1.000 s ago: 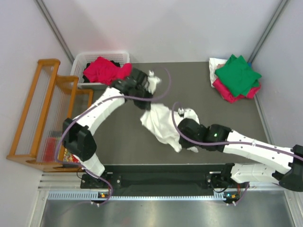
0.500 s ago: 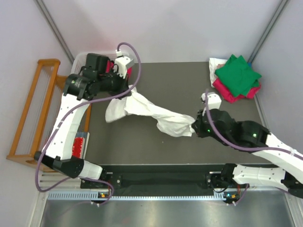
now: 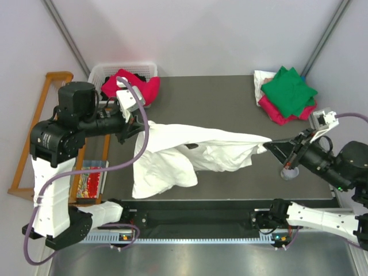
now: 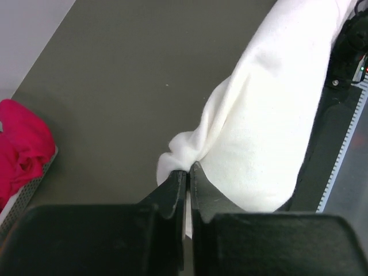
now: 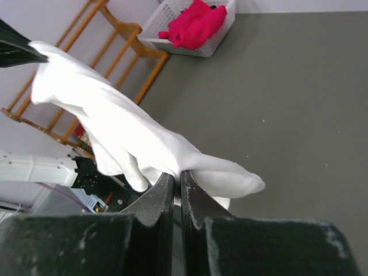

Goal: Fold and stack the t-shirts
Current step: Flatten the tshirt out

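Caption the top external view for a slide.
Left tool and right tool shut on opposite ends of the white t-shirt, holding it stretched out over the dark table.

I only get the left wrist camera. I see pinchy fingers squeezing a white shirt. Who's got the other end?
Observer: The right gripper is shut on the other end of the white t-shirt, so it is stretched sideways over the table.
Operator: Are there any folded shirts yet?
Observer: Yes, a stack sits at the table's far right corner, with a green t-shirt on top.
Operator: What's under the green one?
Observer: A crimson-pink t-shirt, and some white cloth peeks out at the stack's left side.
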Available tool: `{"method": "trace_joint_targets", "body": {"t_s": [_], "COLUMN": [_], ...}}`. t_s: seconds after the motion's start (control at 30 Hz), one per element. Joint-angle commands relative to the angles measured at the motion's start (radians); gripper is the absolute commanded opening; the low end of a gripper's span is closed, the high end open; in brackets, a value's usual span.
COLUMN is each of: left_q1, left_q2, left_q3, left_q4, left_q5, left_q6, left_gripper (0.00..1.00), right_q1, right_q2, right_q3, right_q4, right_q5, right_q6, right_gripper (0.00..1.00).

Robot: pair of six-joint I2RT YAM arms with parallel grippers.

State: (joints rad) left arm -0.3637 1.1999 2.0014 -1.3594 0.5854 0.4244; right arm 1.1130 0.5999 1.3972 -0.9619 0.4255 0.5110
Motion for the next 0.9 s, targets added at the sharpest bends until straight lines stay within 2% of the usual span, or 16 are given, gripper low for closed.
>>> {"method": "trace_joint_targets", "body": {"t_s": [0.0,0.1,0.13,0.17,0.23,0.33,0.43,0.57,0.63,0.67,0.7,0.73,0.8,0.87], "left_q1": [0.0,0.0,-0.001,0.0,-0.001,-0.007,-0.012,-0.033,-0.148,-0.209,-0.331,-0.381,-0.452,-0.472], "left_q2": [-0.014,-0.028,-0.028,-0.025,-0.014,0.038,0.118,0.237,0.271,0.295,0.308,0.319,0.343,0.328], "left_q3": [-0.01,-0.019,-0.03,-0.08,-0.163,-0.381,-0.479,-0.466,-0.446,-0.452,-0.463,-0.486,-0.513,-0.568], "left_q4": [-0.147,-0.147,-0.145,-0.132,-0.072,-0.006,0.029,0.057,0.056,0.054,0.046,0.037,0.049,0.081], "left_q5": [0.063,0.141,0.163,0.189,0.238,0.249,0.234,0.271,0.228,0.141,0.096,0.07,0.028,-0.011], "left_q6": [0.103,0.129,0.132,0.123,0.097,0.079,0.117,0.126,0.12,0.111,0.109,0.112,0.113,0.103], "left_gripper": [0.12,0.32,0.47,0.54,0.59,0.53,0.46,0.44,0.45,0.45,0.46,0.46,0.45,0.43], "right_q1": [0.007,-0.001,-0.002,-0.002,-0.001,-0.001,-0.002,-0.01,-0.051,-0.077,-0.149,-0.195,-0.337,-0.405], "right_q2": [0.032,0.049,0.055,0.061,0.063,0.064,0.101,0.201,0.237,0.267,0.279,0.299,0.314,0.342], "right_q3": [0.101,0.16,0.157,0.145,0.07,-0.053,-0.141,-0.199,-0.214,-0.217,-0.225,-0.23,-0.256,-0.268], "right_q4": [0.057,0.063,0.068,0.077,0.132,0.227,0.287,0.345,0.359,0.373,0.377,0.379,0.406,0.411], "right_q5": [-0.041,-0.034,-0.012,0.004,0.045,0.114,0.186,0.228,0.204,0.182,0.153,0.069,-0.026,-0.091], "right_q6": [-0.087,-0.127,-0.135,-0.141,-0.14,-0.135,-0.152,-0.166,-0.166,-0.163,-0.161,-0.157,-0.152,-0.161], "right_gripper": [0.0,0.0,0.0,0.0,0.0,0.0,0.0,0.0,0.0,0.0,0.0,0.0,0.0,0.0]}}
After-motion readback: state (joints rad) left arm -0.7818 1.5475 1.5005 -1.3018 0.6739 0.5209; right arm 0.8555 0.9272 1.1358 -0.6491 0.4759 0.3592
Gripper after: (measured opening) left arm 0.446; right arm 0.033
